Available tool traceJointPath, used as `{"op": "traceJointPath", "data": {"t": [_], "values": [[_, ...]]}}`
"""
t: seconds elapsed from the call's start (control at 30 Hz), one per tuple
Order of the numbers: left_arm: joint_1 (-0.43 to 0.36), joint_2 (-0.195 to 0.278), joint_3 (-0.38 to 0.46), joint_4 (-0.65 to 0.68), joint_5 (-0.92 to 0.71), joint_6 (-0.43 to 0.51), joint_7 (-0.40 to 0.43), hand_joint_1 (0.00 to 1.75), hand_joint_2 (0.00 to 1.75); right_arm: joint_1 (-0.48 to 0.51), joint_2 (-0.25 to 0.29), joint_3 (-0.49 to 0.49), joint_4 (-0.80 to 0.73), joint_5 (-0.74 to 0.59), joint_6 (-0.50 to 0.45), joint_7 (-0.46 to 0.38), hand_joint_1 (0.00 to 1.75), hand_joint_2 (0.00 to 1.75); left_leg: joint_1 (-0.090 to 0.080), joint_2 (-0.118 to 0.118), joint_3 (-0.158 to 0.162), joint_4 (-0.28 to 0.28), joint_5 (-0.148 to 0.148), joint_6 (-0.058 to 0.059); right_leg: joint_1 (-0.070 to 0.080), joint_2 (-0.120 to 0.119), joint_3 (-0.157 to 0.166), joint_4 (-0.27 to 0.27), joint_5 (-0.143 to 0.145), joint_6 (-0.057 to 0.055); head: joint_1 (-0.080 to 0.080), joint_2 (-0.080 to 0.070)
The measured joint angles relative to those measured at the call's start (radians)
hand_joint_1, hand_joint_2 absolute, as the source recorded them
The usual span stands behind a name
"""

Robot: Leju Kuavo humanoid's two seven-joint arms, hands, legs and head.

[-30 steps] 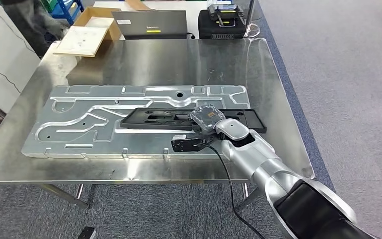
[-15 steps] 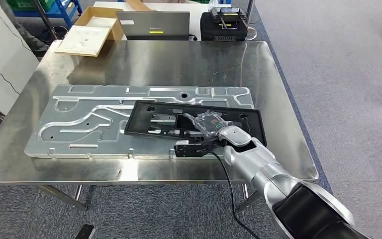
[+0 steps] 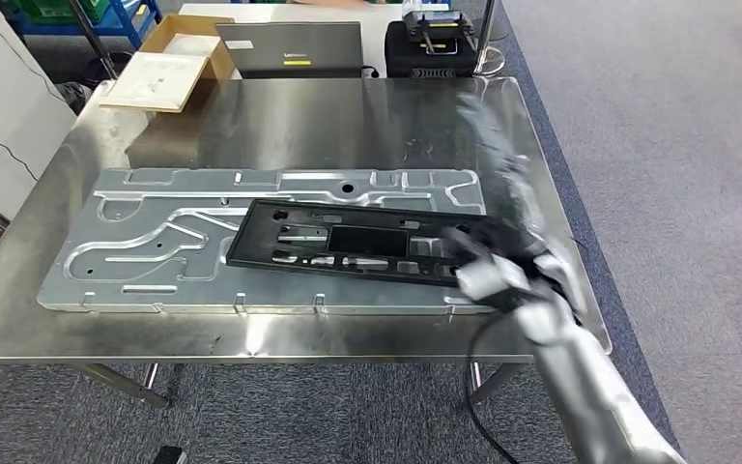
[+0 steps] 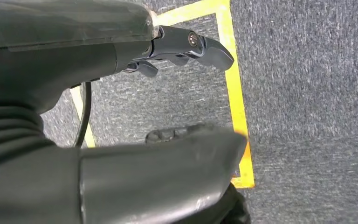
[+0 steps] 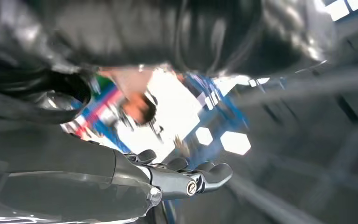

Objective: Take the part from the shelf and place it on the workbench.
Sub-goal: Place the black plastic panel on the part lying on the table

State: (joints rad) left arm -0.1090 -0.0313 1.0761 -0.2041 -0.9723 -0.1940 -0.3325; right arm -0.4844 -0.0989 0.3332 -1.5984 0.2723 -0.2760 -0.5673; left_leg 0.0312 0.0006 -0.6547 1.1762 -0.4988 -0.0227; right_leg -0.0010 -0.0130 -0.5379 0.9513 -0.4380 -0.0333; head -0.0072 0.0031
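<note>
One black part (image 3: 348, 242) is seen lying flat on the grey plate (image 3: 135, 242) at frame centre, placement apparently done. Nothing is held by the blurred right hand (image 3: 502, 275), lower right, fingers apart; withdrawal is called for.

Silver arm (image 3: 580, 387) — black cable (image 3: 478, 406), dark fingers (image 5: 209, 175)

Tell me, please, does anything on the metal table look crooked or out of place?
The black frame lies slightly askew on the grey metal plate; its right end runs past the plate's edge toward the blurred right hand. Nothing on the table looks spilled or damaged.
</note>
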Motion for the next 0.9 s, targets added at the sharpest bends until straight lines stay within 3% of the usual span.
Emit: {"op": "traceJointPath", "data": {"t": [0.03,0.1,0.23,0.3,0.37,0.4,0.43,0.47,0.53,0.6,0.67,0.73,0.8,0.9], "values": [[0.007,0.001,0.002,0.000,0.005,-0.002,-0.008,0.00,0.00,0.052,-0.018,-0.044,-0.073,-0.019,-0.001,-0.025,0.00,0.00,0.001,-0.001,0.034,-0.070,0.032,0.000,0.000,0.000,0.003,0.005,-0.007,0.006,0.000,0.000],[0.020,0.004,0.009,0.000,0.014,-0.007,-0.024,0.00,0.00,0.148,-0.050,-0.137,-0.202,-0.040,-0.007,-0.070,0.00,0.00,0.002,-0.004,0.086,-0.176,0.061,0.006,0.003,0.003,0.004,0.015,-0.017,0.017,0.000,0.000],[0.039,0.007,0.027,0.000,0.035,-0.015,-0.061,0.00,0.00,0.356,-0.085,-0.327,-0.394,-0.021,-0.051,-0.123,0.00,0.00,-0.001,-0.009,0.098,-0.192,0.049,0.033,0.002,0.006,-0.001,0.032,-0.036,0.035,0.000,0.000],[0.046,0.008,0.038,0.000,0.047,-0.017,-0.075,0.00,0.00,0.454,-0.095,-0.421,-0.463,-0.009,-0.079,-0.129,0.00,0.00,0.000,-0.009,0.100,-0.193,0.048,0.044,-0.003,0.008,-0.033,0.109,-0.088,0.046,0.000,0.000],[0.050,0.010,0.048,0.000,0.056,-0.017,-0.082,0.00,0.00,0.539,-0.098,-0.495,-0.512,-0.006,-0.098,-0.131,0.00,0.00,-0.003,-0.007,0.100,-0.193,0.046,0.049,-0.005,0.009,-0.103,0.251,-0.157,0.054,0.000,0.000],[0.050,0.010,0.054,0.000,0.061,-0.017,-0.084,0.00,0.00,0.587,-0.096,-0.525,-0.528,-0.004,-0.103,-0.131,0.00,0.00,-0.005,-0.006,0.100,-0.193,0.046,0.051,-0.006,0.009,-0.132,0.308,-0.175,0.055,0.000,0.000],[0.051,0.011,0.060,0.000,0.067,-0.016,-0.085,0.00,0.00,0.636,-0.092,-0.553,-0.539,-0.002,-0.107,-0.131,0.00,0.00,-0.007,-0.006,0.101,-0.193,0.045,0.052,-0.006,0.009,-0.143,0.330,-0.173,0.054,0.000,0.000],[0.052,0.011,0.067,0.000,0.074,-0.016,-0.085,0.00,0.00,0.685,-0.083,-0.580,-0.545,0.002,-0.107,-0.130,0.00,0.00,-0.008,-0.007,0.103,-0.193,0.044,0.053,-0.005,0.009,-0.134,0.309,-0.152,0.050,0.000,0.000],[0.054,0.010,0.078,0.000,0.082,-0.016,-0.086,0.00,0.00,0.759,-0.062,-0.632,-0.549,0.014,-0.101,-0.127,0.00,0.00,-0.011,-0.008,0.107,-0.193,0.044,0.053,0.000,0.010,-0.064,0.170,-0.082,0.033,0.000,0.000],[0.055,0.006,0.086,0.000,0.089,-0.015,-0.088,0.00,0.00,0.808,-0.037,-0.684,-0.552,0.045,-0.075,-0.107,0.00,0.00,-0.014,-0.007,0.110,-0.194,0.045,0.048,0.010,0.009,-0.007,0.053,-0.037,0.016,0.000,0.000],[0.055,0.003,0.097,0.000,0.099,-0.011,-0.089,0.00,0.00,0.835,0.011,-0.751,-0.533,0.127,-0.002,-0.086,0.00,0.00,-0.013,-0.006,0.112,-0.199,0.049,0.038,0.017,0.009,0.003,0.027,-0.026,0.008,0.000,0.000],[0.058,-0.001,0.112,0.000,0.110,-0.005,-0.088,0.00,0.00,0.830,0.086,-0.865,-0.457,0.273,0.102,-0.094,0.00,0.00,-0.013,-0.005,0.112,-0.200,0.045,0.026,0.014,0.006,0.005,0.011,-0.012,0.003,0.000,0.000],[0.062,-0.004,0.127,0.000,0.116,0.000,-0.086,0.00,0.00,0.808,0.154,-1.018,-0.333,0.444,0.158,-0.108,0.00,0.00,-0.015,-0.004,0.094,-0.150,-0.007,0.019,0.006,0.000,0.001,-0.003,0.004,-0.002,0.000,0.000],[0.073,-0.008,0.145,0.000,0.122,0.005,-0.084,0.00,0.00,0.744,0.205,-1.245,-0.076,0.756,0.140,-0.090,0.00,0.00,-0.013,-0.004,0.038,0.033,-0.128,0.015,0.008,-0.007,-0.022,0.001,0.018,-0.007,-0.001,0.000]]}}
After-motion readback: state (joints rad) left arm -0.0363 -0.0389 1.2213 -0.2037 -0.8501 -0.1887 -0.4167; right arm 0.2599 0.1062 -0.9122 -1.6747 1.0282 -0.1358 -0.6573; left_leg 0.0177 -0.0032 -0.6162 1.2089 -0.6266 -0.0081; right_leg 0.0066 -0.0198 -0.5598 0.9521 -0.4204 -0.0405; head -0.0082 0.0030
